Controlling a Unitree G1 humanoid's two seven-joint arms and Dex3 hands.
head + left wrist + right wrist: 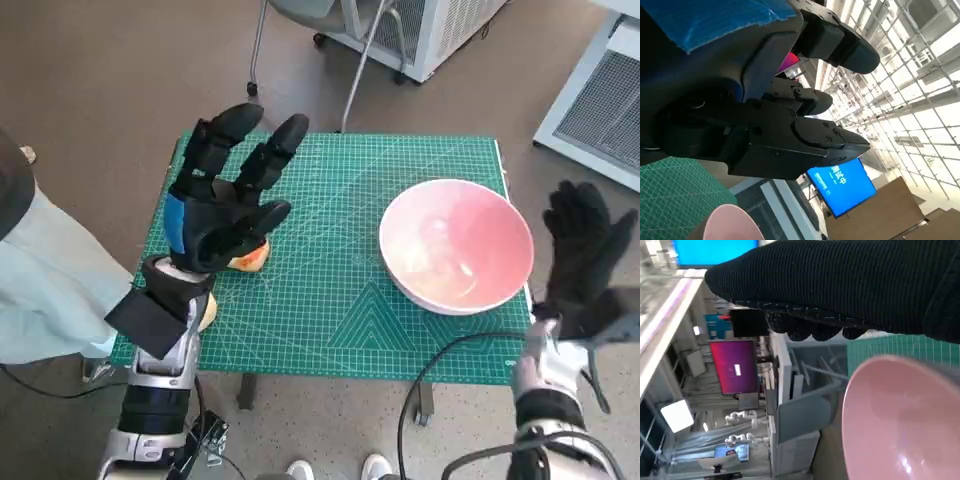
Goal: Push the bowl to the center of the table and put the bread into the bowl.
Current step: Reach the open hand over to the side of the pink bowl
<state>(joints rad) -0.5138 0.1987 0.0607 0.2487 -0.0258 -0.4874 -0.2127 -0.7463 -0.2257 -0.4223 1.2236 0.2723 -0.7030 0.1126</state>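
The pink bowl [456,245] sits right of centre on the green worktop [330,300]; the bread [248,259] lies centre-left, partly under the left hand [228,205], fingers spread, empty. The right hand [586,260], released, hovers just right of the bowl

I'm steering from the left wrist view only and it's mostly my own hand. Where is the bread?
Observer: The bread lies on the green mat, partly hidden under the left hand, which holds nothing.
Operator: I see just a pink rim. Is the bowl centered?
Observer: No, the bowl sits at the table's right side, near the edge.
Operator: And the other hand?
Observer: The right hand is open beside the bowl's outer side, off the table edge; it isn't touching the bowl.
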